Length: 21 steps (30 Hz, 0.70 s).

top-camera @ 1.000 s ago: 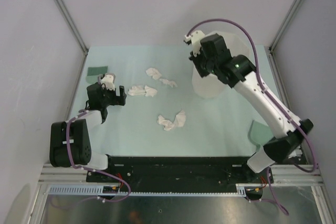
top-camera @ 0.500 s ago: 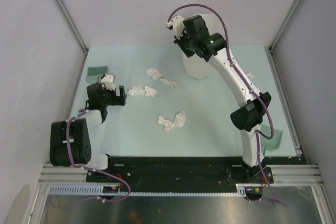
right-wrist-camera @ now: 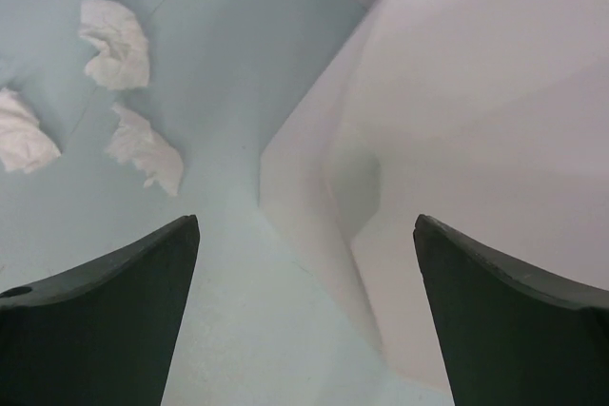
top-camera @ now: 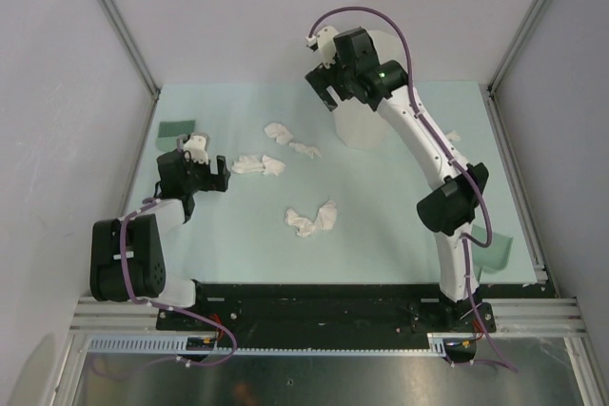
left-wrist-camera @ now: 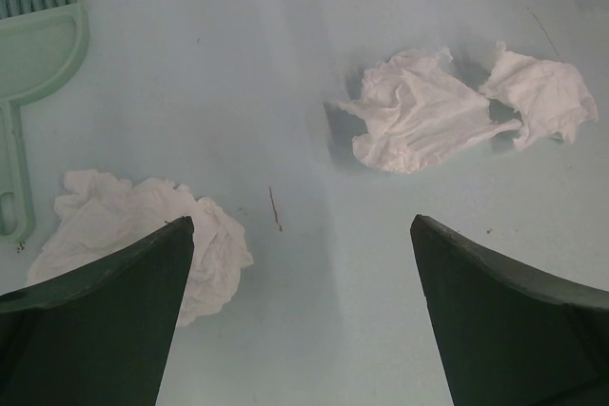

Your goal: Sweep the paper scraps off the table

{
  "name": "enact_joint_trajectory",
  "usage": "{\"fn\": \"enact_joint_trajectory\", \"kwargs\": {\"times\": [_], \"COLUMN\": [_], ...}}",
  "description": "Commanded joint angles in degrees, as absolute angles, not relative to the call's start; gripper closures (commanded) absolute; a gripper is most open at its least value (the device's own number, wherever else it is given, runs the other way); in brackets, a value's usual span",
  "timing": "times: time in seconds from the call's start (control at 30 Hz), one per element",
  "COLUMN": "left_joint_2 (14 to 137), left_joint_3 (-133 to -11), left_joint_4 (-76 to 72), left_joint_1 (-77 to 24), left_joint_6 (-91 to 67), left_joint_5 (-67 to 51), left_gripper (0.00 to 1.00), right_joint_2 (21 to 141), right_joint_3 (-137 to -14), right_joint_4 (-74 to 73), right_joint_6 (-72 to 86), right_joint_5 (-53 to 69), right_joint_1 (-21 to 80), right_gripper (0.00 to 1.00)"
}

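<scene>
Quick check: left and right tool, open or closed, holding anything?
Left tool: open, holding nothing, with paper scraps lying below it.
Right tool: open, holding nothing, by the white bin.

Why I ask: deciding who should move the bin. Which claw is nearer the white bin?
Right. The right claw hangs open right beside the white bin, near its top; the left claw sits far off at the left of the table, among paper scraps.

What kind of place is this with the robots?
Likely a robot lab test booth: a left arm and right arm bolted at a pale green table, plain grey walls with metal rails around it, and paper scraps scattered on it.
</scene>
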<state>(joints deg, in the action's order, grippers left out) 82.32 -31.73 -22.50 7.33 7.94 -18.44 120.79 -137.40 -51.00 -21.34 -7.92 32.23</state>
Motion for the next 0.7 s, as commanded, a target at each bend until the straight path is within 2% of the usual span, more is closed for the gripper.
{"fn": "enact_joint_trajectory", "kwargs": {"times": [0.0,0.1,0.23,0.33,0.4,0.67], "left_joint_2": [82.5,82.5,82.4,82.4,82.5,82.4], "left_joint_3": [-33.8,-33.9,-33.8,-33.8,-33.8,-33.9], "left_joint_4": [-22.7,-22.5,-22.5,-22.6,-22.6,-22.5], "left_joint_1": [8.0,8.0,8.1,8.3,8.2,8.3], "left_joint_6": [8.1,8.1,8.2,8.2,8.2,8.2], "left_joint_5": [-20.5,-20.7,-21.0,-21.3,-21.4,-22.1], "left_gripper": [0.0,0.0,0.0,0.0,0.0,0.0], "right_joint_2": [112.7,104.4,89.6,78.4,72.4,59.8], "right_joint_3": [-134.6,-127.2,-107.3,-97.3,-89.5,-60.8], "right_joint_4": [-41.3,-34.1,-22.0,-16.0,-16.9,-33.3], "right_joint_6": [-17.6,-12.8,-2.1,3.1,8.0,38.6], "right_joint_5": [-15.2,-15.5,-16.3,-20.8,-28.4,-44.2], "right_joint_1": [33.3,33.0,29.9,27.7,25.6,14.5], "right_gripper": [0.0,0.0,0.0,0.0,0.0,0.0]}}
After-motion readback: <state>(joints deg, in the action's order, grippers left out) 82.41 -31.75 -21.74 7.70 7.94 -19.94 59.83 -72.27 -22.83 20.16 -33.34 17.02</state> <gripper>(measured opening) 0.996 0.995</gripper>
